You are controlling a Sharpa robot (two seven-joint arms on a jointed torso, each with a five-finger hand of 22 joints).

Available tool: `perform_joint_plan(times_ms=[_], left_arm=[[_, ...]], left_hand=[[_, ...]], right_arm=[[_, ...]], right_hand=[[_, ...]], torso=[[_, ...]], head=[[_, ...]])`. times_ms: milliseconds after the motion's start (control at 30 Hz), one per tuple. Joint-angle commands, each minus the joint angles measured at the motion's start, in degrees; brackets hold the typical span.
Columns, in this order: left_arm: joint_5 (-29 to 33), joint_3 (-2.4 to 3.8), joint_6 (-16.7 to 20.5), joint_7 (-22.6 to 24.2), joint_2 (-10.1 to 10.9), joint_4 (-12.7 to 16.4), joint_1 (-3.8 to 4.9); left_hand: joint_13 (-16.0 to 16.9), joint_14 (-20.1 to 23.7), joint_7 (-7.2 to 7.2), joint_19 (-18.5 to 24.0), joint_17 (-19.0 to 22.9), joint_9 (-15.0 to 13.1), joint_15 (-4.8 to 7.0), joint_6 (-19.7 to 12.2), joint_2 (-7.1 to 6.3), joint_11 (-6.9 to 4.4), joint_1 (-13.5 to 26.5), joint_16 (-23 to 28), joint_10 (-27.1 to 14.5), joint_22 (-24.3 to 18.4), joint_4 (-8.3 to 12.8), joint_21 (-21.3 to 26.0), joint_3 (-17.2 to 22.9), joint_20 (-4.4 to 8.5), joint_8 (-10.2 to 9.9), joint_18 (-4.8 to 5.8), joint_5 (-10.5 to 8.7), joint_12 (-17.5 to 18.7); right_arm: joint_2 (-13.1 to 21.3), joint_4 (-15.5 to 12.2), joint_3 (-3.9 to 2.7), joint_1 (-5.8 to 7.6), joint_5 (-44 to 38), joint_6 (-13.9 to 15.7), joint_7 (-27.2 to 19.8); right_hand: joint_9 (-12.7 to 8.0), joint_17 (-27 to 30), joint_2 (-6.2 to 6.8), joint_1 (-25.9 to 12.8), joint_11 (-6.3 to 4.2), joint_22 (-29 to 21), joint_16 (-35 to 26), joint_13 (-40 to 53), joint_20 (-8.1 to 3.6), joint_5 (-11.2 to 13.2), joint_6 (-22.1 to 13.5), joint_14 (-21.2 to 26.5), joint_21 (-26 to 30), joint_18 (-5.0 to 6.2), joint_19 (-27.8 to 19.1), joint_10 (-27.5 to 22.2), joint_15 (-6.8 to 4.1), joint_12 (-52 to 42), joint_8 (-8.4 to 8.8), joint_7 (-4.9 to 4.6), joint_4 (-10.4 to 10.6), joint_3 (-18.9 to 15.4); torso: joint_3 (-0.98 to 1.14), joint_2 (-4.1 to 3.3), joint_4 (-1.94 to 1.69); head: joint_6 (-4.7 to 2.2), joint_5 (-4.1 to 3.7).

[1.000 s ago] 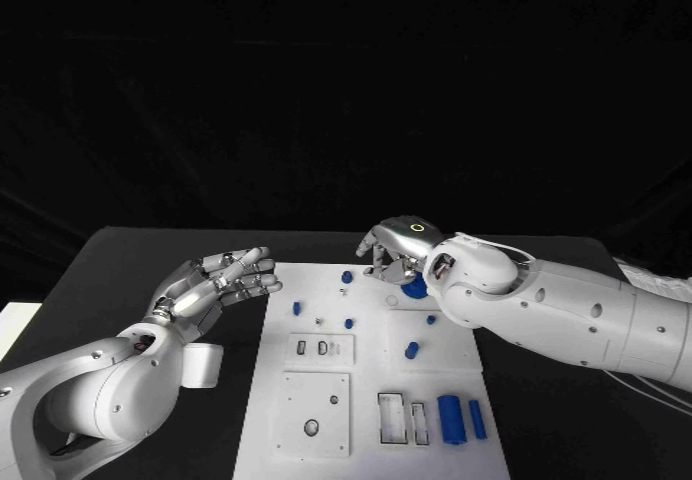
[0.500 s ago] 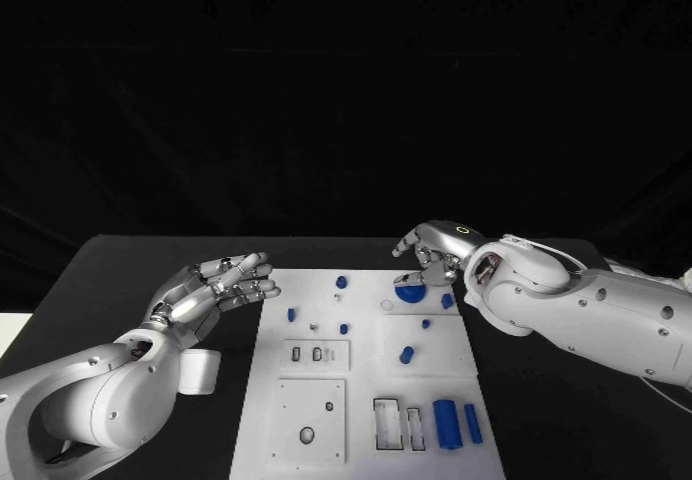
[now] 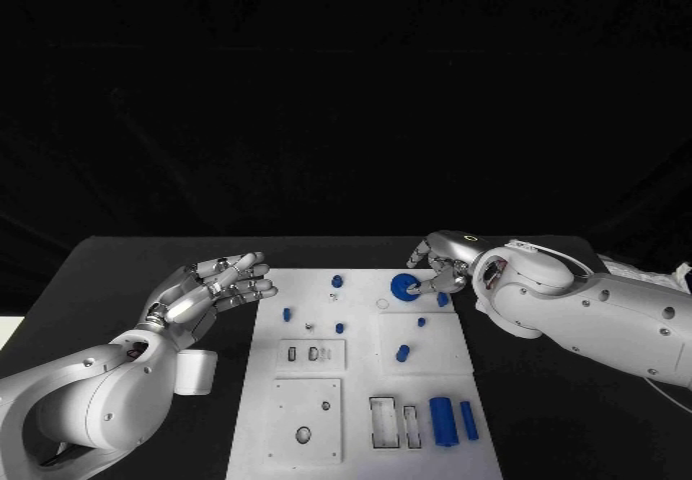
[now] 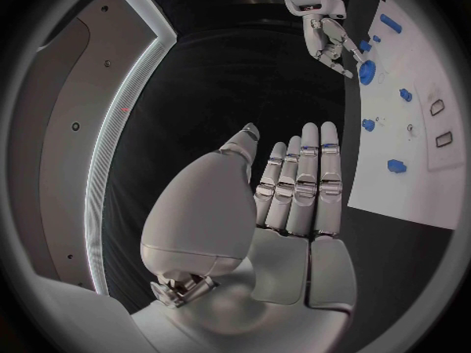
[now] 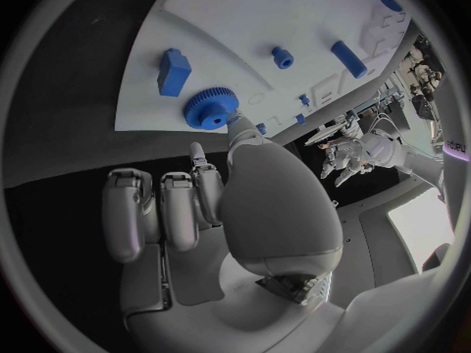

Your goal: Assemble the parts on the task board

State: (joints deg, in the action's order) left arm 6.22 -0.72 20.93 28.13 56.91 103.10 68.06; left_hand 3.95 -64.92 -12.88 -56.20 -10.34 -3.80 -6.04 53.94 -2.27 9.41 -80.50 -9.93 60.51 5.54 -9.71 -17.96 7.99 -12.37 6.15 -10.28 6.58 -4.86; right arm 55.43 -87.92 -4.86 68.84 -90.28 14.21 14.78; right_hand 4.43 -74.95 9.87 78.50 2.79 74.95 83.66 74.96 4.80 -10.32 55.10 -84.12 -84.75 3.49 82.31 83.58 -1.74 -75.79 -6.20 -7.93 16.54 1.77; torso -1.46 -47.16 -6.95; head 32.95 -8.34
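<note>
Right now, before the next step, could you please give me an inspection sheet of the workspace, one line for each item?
Surface: black table, with the white task board in its middle.
Job's things: small blue parts lie on the board; a blue gear at its far right corner, two blue cylinders near the front.
Clutter: none seen on the table.
Hands: right hand touches the gear with a fingertip; left hand is open, fingers straight, holding nothing.
Cables: a thin white cable on the right arm.
Surroundings: dark backdrop; crumpled white material beyond the table's right side.
</note>
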Motion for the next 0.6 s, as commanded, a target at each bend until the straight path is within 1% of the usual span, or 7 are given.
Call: perform_joint_plan(times_ms=[33, 233, 333, 600], left_arm=[[-0.1, 0.04, -1.2, 0.3, 0.0, 0.0, 0.07], [-0.1, 0.04, -1.3, 0.3, -0.1, 0.0, 0.07], [-0.1, 0.04, -1.3, 0.3, -0.1, 0.0, 0.07], [-0.1, 0.04, -1.3, 0.2, -0.1, -0.1, 0.07]], left_hand=[[-0.1, 0.1, -0.35, 0.0, -0.1, 0.1, -0.49, 0.1, 0.62, 0.36, -0.1, 0.3, 0.0, -0.1, 0.3, 0.3, 0.0, -0.24, -0.3, -0.20, -0.33, 0.3], [-0.1, 0.1, -0.35, 0.0, -0.1, 0.1, -0.49, 0.1, 0.62, 0.36, -0.1, 0.3, 0.0, -0.1, 0.3, 0.3, 0.0, -0.24, -0.3, -0.20, -0.33, 0.3], [-0.1, 0.1, -0.35, 0.0, -0.1, 0.1, -0.49, 0.1, 0.62, 0.36, -0.1, 0.3, 0.0, -0.1, 0.3, 0.3, 0.0, -0.24, -0.3, -0.20, -0.33, 0.3], [-0.1, 0.1, -0.35, 0.0, -0.1, 0.1, -0.49, 0.1, 0.62, 0.36, -0.1, 0.3, 0.0, -0.1, 0.3, 0.3, 0.0, -0.24, -0.3, -0.20, -0.33, 0.3]], right_arm=[[-0.3, 0.4, -0.02, -0.26, -0.6, -2.2, 0.8], [-1.0, 1.2, -0.02, -0.55, -0.8, -2.2, 0.5], [-1.4, 1.5, -0.02, -0.64, -1.0, -2.2, 0.3], [-1.9, 1.5, -0.02, -0.74, -1.3, -2.2, -0.1]], right_hand=[[0.1, -1.8, -0.39, 0.3, -0.02, 1.3, 0.3, 2.5, -0.10, -0.4, 0.2, -3.7, -0.2, -0.60, 0.5, 0.4, 0.25, -0.5, -0.33, 0.10, -0.2, 0.2], [0.1, -3.2, -1.14, 1.1, -0.09, 1.5, 1.0, 3.7, -0.14, -0.7, 0.6, -3.9, -0.3, -0.63, 0.6, 0.8, 0.21, -1.7, -0.73, 0.19, -0.6, 0.7], [0.2, -3.5, -1.65, 1.5, -0.12, 1.6, 1.2, 4.3, -0.16, -0.7, 0.9, -3.9, -0.4, -0.66, 0.7, 1.0, 0.19, -2.2, -0.91, 0.23, -0.8, 1.1], [0.2, -4.1, -2.29, 1.9, -0.20, 2.2, 1.5, 5.4, -0.20, -0.7, 1.5, -4.0, -0.6, -0.76, 1.0, 1.4, 0.14, -3.2, -1.27, 0.34, -1.3, 1.4]], torso=[[-0.03, 0.00, -0.08], [-0.07, 0.06, -0.20], [-0.07, 0.07, -0.19], [-0.09, 0.10, -0.20]], head=[[0.04, -0.02], [0.18, -0.28], [0.23, -0.22], [0.25, -0.21]])
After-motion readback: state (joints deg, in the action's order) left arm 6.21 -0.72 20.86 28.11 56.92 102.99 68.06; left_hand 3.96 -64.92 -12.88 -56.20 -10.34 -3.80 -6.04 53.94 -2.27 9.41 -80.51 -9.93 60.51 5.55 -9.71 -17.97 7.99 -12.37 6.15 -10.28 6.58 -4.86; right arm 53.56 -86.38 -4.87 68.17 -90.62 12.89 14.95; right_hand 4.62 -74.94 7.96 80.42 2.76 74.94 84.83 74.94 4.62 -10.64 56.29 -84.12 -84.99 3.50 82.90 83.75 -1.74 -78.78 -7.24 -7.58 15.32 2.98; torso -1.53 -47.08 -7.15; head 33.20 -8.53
